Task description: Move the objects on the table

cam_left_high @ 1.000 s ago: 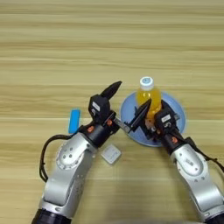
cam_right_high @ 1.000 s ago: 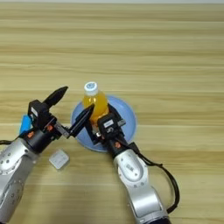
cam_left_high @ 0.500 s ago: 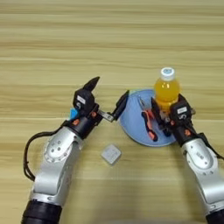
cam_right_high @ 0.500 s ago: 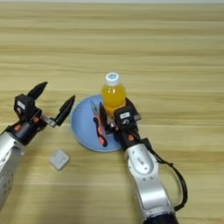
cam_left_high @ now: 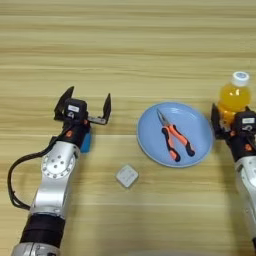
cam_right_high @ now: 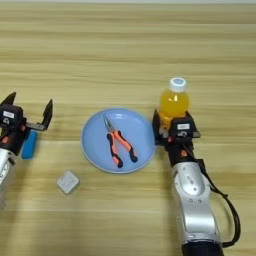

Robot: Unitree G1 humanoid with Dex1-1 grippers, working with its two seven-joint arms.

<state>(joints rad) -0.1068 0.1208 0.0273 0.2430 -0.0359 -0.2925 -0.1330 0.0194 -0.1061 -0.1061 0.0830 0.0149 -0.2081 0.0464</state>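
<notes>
Here, right gripper clamped around the juice bottle beside the plate; left gripper spread wide.

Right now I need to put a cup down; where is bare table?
Bare: the whole far table, and the near strip right of the block, below the plate. Crowded: the mid row, left gripper, bar, pliers, bottle, right gripper.

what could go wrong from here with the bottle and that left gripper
1. The right gripper is shut on the upright juice bottle, gripping low on its body, right beside the blue plate; a tilt could tip it or knock the plate and the pliers.
2. The open left gripper hangs just above the blue bar; lowering carelessly might nudge it away.
</notes>
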